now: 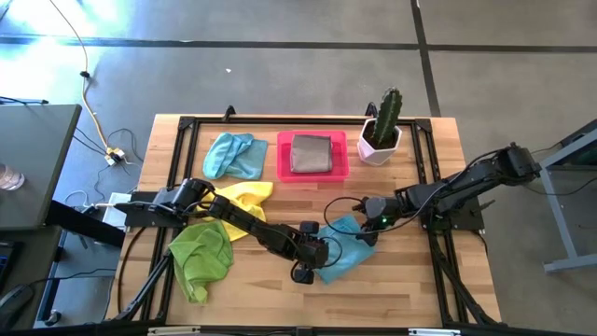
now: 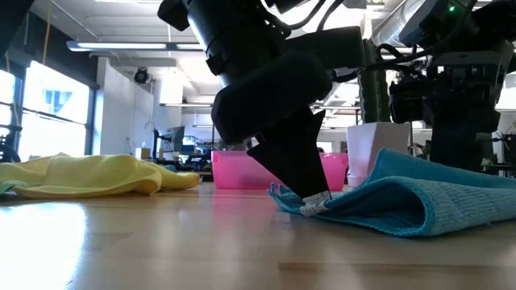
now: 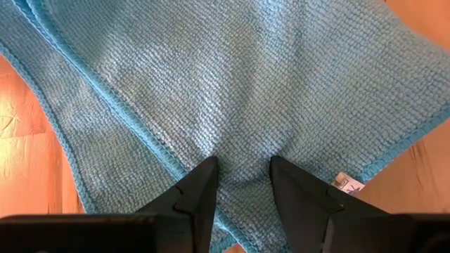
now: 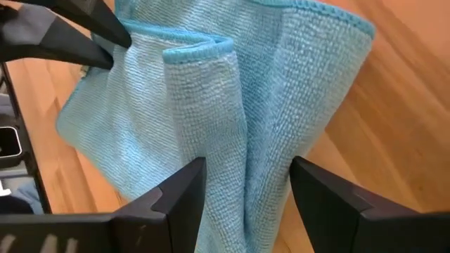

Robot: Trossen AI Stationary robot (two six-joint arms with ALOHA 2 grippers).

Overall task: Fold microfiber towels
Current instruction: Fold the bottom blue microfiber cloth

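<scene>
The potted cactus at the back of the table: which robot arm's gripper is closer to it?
The right gripper. It sits on the blue towel just in front of the cactus. The left gripper works the same towel's other side, farther toward the table's front.

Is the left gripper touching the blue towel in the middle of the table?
Touching. In the left wrist view, the left gripper presses its fingertips into the blue towel.

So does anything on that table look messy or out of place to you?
Mostly the cloths. The yellow towel, lime green towel and far light blue towel lie crumpled. Only the grey towel sits neatly in the pink tray. Both grippers are on a rumpled blue towel. Nothing looks spilled or damaged.
</scene>
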